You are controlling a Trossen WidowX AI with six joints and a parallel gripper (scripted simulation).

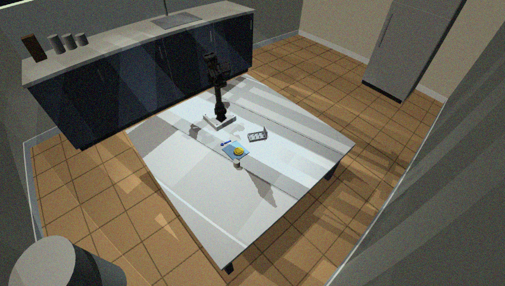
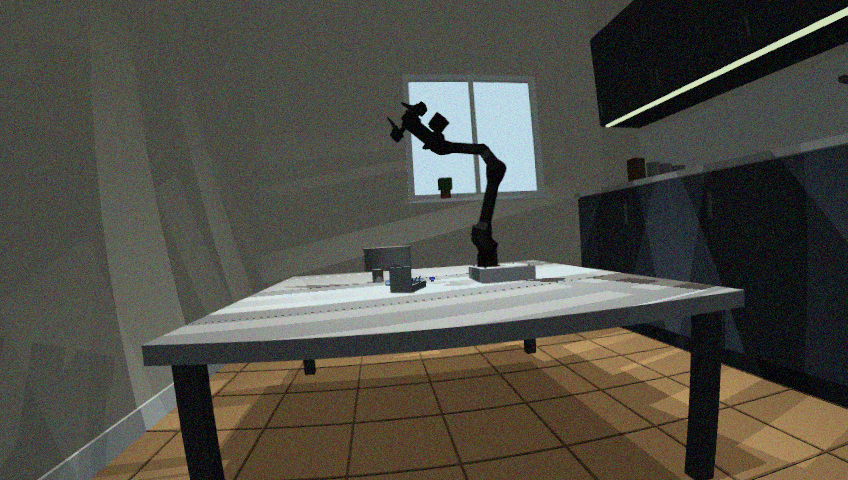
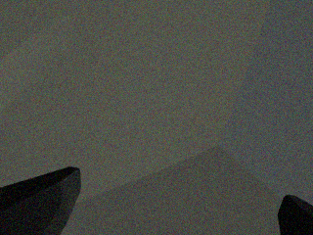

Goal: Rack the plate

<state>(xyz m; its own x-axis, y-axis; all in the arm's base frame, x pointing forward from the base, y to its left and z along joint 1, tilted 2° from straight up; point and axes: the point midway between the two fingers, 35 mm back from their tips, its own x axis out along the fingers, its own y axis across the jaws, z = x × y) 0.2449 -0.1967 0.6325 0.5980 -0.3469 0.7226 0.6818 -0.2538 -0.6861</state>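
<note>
A yellow plate (image 1: pixel 239 151) lies flat on a blue mat (image 1: pixel 227 149) on the table in the top view. The small grey dish rack (image 1: pixel 256 136) (image 2: pixel 400 279) stands on the table beside the mat, with a taller panel at one end; no plate shows in its slots. My gripper (image 2: pixel 396 113) (image 3: pixel 183 196) is open and empty. It is raised high above the table, well away from plate and rack, with its fingers pointing outward and upward. The wrist view shows only walls between the fingers. The plate cannot be made out in the exterior view.
A blue spoon-like utensil (image 1: pixel 227 142) lies beside the mat, toward the arm's base (image 1: pixel 219 122) (image 2: pixel 502 273). A small grey cup (image 1: pixel 236 163) (image 2: pixel 377 275) stands by the mat's corner, on the side away from the base. Kitchen counters stand behind the arm in the top view.
</note>
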